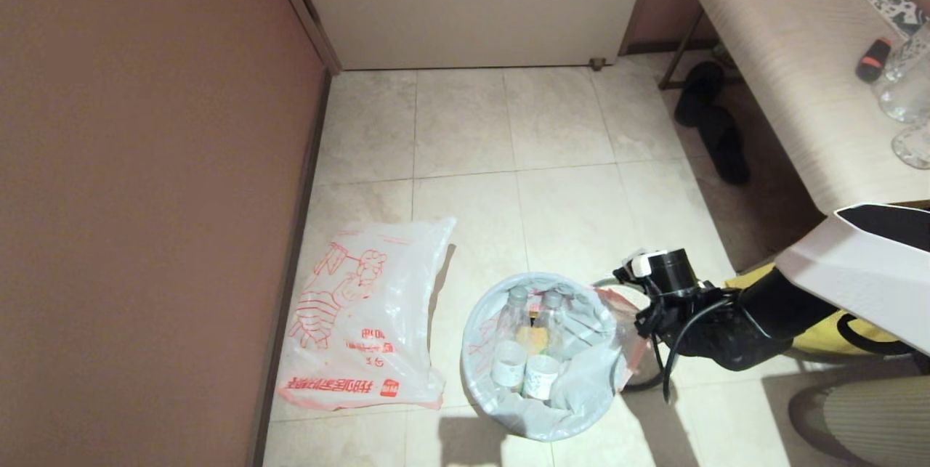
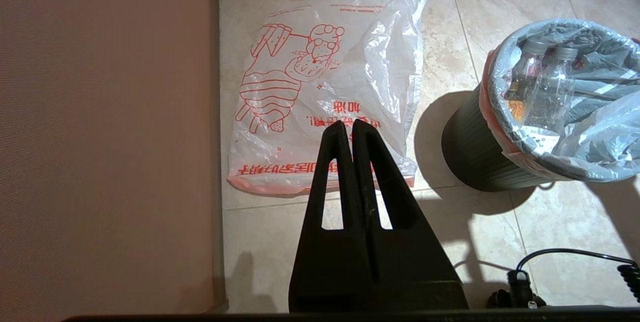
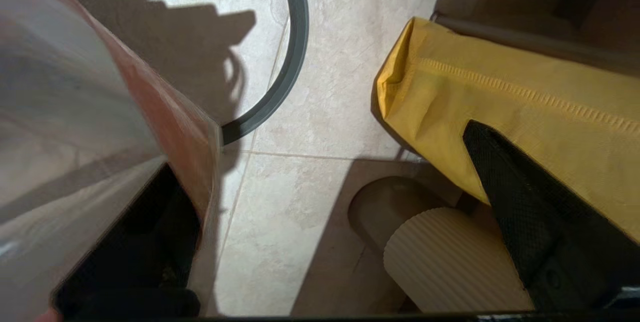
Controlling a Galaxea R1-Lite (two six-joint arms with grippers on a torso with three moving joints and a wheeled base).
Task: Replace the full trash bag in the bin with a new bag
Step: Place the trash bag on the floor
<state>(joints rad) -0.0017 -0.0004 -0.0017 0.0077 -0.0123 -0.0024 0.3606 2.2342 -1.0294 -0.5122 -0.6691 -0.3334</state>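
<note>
full bag [image 1: 581,380]: thin white, pink rim, bottles inside, sat in your bin [image 2: 475,146] | new bag [image 1: 363,314]: red print, flat on floor | right gripper [image 1: 639,322] wide at bin's edge | left gripper [image 2: 351,129] closed

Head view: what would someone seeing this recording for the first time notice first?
The bin in the foreground, lined with the full trash bag and holding two clear plastic bottles, draws the eye first. To its left the new bag with red print lies flat on the tiled floor by the wall. The right gripper sits at the bin's right edge, above the grey hoop lying on the floor.
</note>
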